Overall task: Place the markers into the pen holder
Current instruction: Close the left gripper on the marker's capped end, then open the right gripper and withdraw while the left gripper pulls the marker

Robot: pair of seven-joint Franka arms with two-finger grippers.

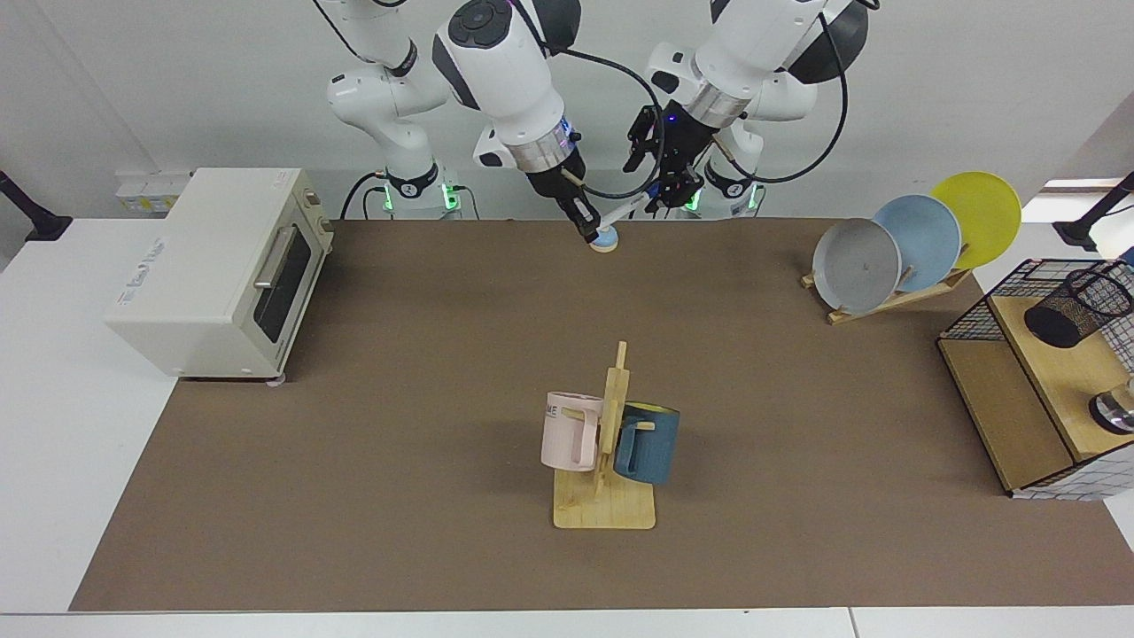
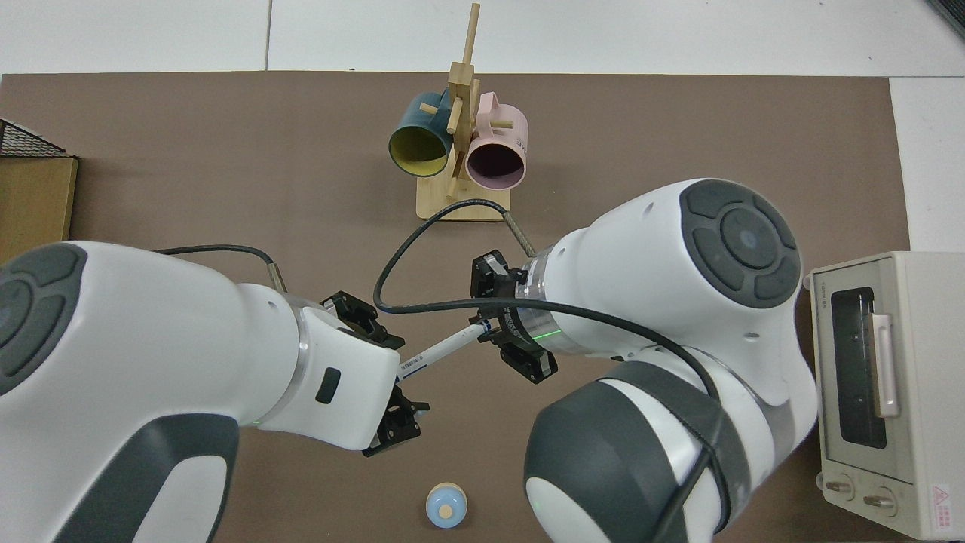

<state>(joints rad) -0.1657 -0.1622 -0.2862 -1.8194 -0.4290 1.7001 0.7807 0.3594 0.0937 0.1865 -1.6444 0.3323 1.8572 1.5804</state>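
The marker (image 1: pixel 623 211), white with a blue cap, hangs slanted above the back edge of the brown mat. My right gripper (image 1: pixel 586 228) is shut on its tail end; in the top view the marker (image 2: pixel 441 349) runs out of that gripper (image 2: pixel 488 329). My left gripper (image 1: pixel 659 190) has reached the cap end and stands open around it. From above the left gripper (image 2: pixel 393 381) covers the cap. The pen holder (image 1: pixel 1075 309), a black mesh cup, leans on the wooden shelf far off at the view's right.
A small blue and white round object (image 1: pixel 605 237) sits on the mat under the marker. A mug stand (image 1: pixel 605 509) with pink and blue mugs is mid-mat. A toaster oven (image 1: pixel 213 266), a plate rack (image 1: pixel 895 297) and the wire basket (image 1: pixel 974 319) line the sides.
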